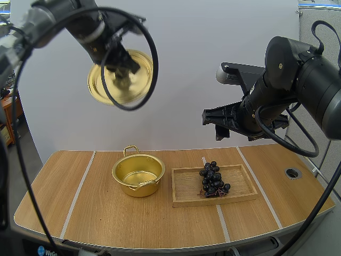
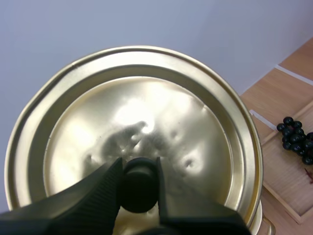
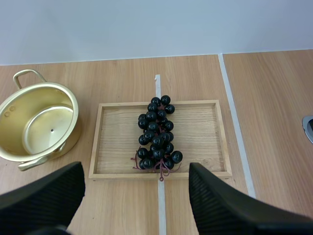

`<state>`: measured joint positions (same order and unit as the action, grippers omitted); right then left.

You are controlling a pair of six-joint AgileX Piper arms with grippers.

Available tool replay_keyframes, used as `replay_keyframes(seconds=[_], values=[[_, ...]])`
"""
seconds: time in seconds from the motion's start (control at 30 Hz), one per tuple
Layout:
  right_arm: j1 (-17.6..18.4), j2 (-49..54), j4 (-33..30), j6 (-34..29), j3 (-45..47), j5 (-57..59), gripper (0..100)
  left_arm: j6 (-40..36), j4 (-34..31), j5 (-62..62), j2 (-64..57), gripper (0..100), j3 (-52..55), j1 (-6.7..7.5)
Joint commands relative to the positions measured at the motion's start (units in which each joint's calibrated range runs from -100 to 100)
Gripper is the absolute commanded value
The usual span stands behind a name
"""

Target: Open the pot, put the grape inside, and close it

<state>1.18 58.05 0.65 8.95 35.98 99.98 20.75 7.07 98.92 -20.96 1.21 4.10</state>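
While splayed, end effector [image 3: 134, 172] overhangs grapes [image 3: 157, 134].

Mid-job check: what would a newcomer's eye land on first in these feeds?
The gold lid, held high above the table by the left gripper pinching its black knob. Below, the open pot stands empty beside a wooden tray holding the grapes, with the right gripper open above them.

lid [image 2: 146, 112]: shiny gold with blurred pale reflections, in my left hand [image 2: 139, 166]
knob [image 2: 139, 191]: black, between that hand's fingers
right hand [image 3: 134, 171]: black, like my left, with finely ribbed fingers
pot [image 1: 138, 174]: gold inside and out, below my left hand
grapes [image 3: 157, 134]: glossy black with a reddish-brown stem, under my right hand
tray [image 3: 112, 142]: pale wood, I see its grain
counter [image 1: 106, 213]: warm wood grain with pale grey stripes
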Motion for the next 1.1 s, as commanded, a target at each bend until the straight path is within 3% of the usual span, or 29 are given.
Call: replay_keyframes(seconds=[0.0, 0.3, 0.57, 1.07], values=[[-0.16, 0.22, 0.24, 0.0, 0.11, 0.02, 100, -5.97, -4.01, -0.21, -8.68, 0, -12.25, 0.17], [-0.16, 0.22, 0.34, 0.0, 0.11, 0.02, 100, -7.94, -6.11, -16.33, -13.92, 0, -20.28, 0.17], [-0.16, -0.83, 0.34, 0.0, 0.11, 0.02, 100, -7.94, -7.45, -21.49, -14.83, 0, -26.81, 0.17], [-0.16, -19.88, 0.34, 1.5, 0.11, -12.06, 100, -7.94, -8.27, -31.7, -14.88, 0, -34.2, 0.17]])
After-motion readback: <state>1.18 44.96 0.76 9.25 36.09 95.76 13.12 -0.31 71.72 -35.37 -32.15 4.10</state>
